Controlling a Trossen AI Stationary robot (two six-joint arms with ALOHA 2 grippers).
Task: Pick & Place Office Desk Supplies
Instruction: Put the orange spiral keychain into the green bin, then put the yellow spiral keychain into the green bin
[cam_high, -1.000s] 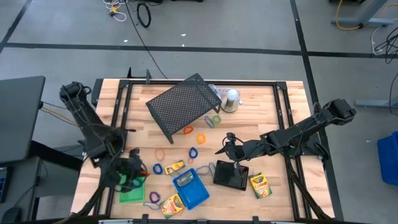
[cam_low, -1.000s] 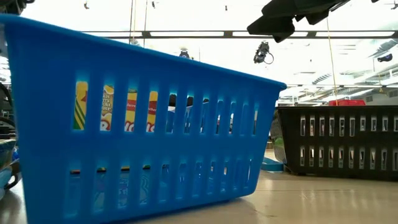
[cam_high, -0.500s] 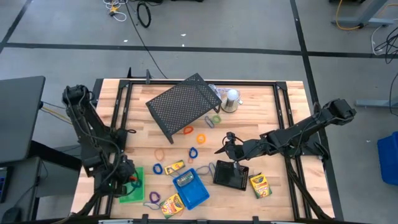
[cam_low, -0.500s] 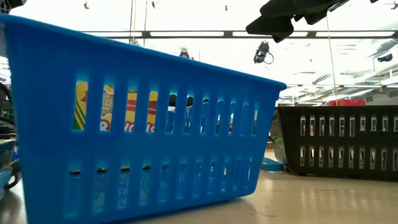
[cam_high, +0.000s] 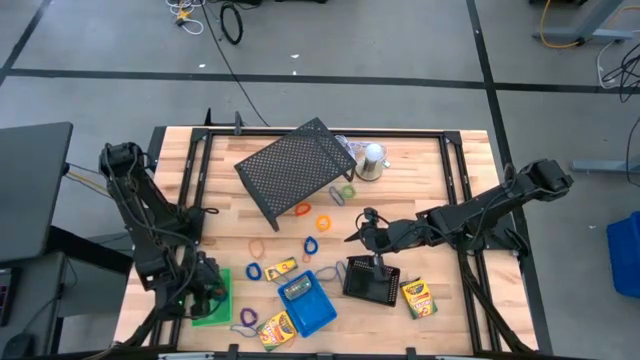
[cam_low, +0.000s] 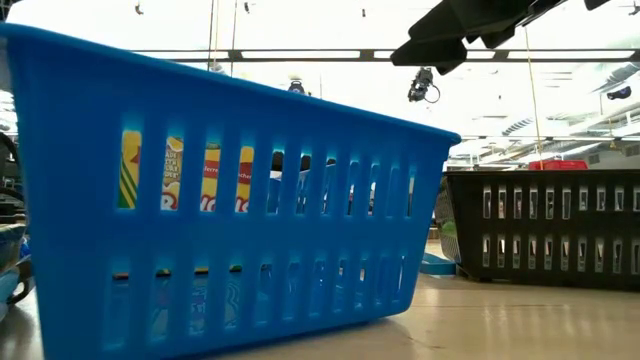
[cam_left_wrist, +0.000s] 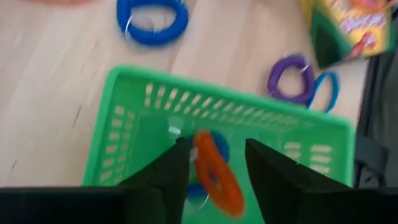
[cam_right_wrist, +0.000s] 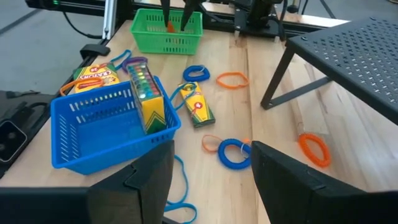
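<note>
My left gripper (cam_left_wrist: 216, 144) is open and points down into the green tray (cam_left_wrist: 217, 102) at the table's near left (cam_high: 212, 312). An orange loop (cam_left_wrist: 214, 177) stands between its fingers over a blue loop in the tray. My right gripper (cam_right_wrist: 211, 149) is open in the air above the table's middle (cam_high: 364, 234), just beyond the small black tray (cam_high: 372, 282). The blue tray (cam_high: 310, 308) holds a crayon box (cam_right_wrist: 146, 93). Other crayon boxes (cam_high: 280, 268) (cam_high: 275, 327) (cam_high: 417, 297) and loops, blue (cam_high: 254, 271), orange (cam_high: 323, 222) and purple (cam_high: 246, 318), lie flat on the wood. My left gripper has the orange loop (cam_left_wrist: 202, 146) close against one finger (cam_left_wrist: 177, 162), coming from above. I cannot tell whether the finger touches it. The loop's lower part reaches down into the green tray.
The large black mesh rack (cam_high: 295, 168) stands at the far middle, with the silver dome (cam_high: 372, 160) beside it on the right. More loops (cam_high: 345, 192) lie under the rack's right edge. Bare wood shows at the far left (cam_high: 215, 200) and far right (cam_high: 440, 180).
My left gripper has moved toward the table's near edge, carrying the orange loop from beside the green tray to over it, and has come down into the tray. My right gripper has shifted slightly sideways.
</note>
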